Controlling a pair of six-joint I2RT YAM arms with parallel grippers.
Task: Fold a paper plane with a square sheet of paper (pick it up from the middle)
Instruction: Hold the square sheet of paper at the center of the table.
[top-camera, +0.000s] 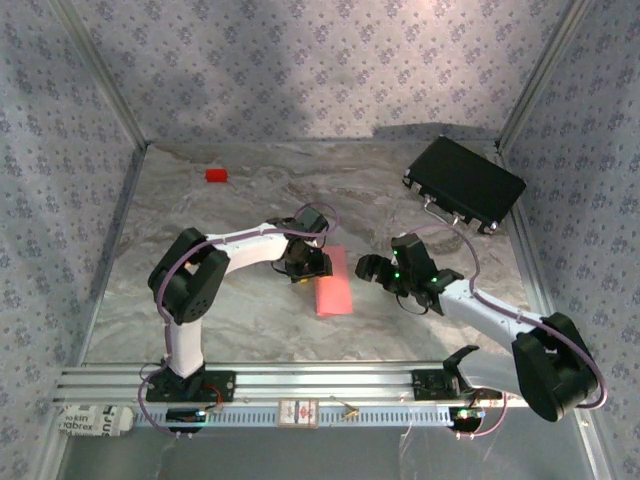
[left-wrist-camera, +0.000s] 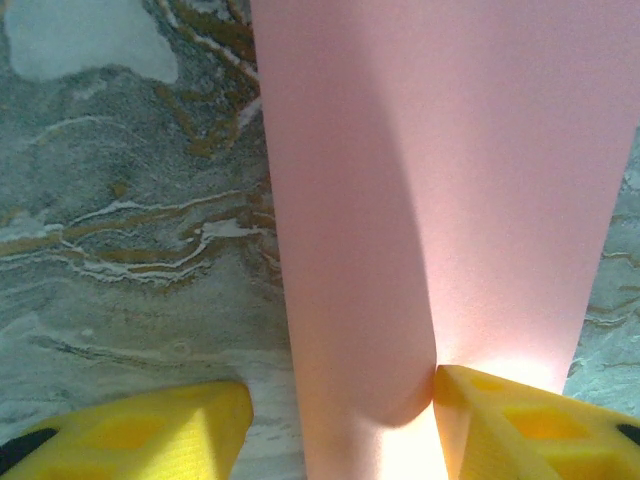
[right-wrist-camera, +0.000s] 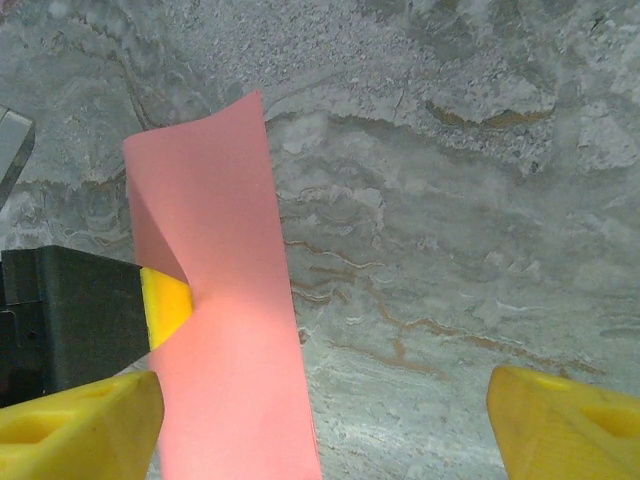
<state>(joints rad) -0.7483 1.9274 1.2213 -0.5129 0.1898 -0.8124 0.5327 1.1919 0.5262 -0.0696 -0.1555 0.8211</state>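
Between the half-spread fingers (left-wrist-camera: 520, 430) of your left end effector (top-camera: 305, 268) lies the sheet (top-camera: 333, 295), loosely doubled over; your right end effector (right-wrist-camera: 320, 400) stands wide and empty beside it. Only the first fold looks begun.

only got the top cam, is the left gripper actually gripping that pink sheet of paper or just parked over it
Observer: Not gripping. On the left wrist camera the thin salmon-pink sheet of paper runs between the fingers of the left gripper. One yellow finger touches it, the other is apart from it, over the grey marbled table.
Operator: ok is the sheet lying flat
Observer: No. The right wrist camera shows a shaded buckle at its edge where that fingertip pushes in.
Operator: and the right gripper
Observer: The right gripper is wide open, above the table beside the sheet.
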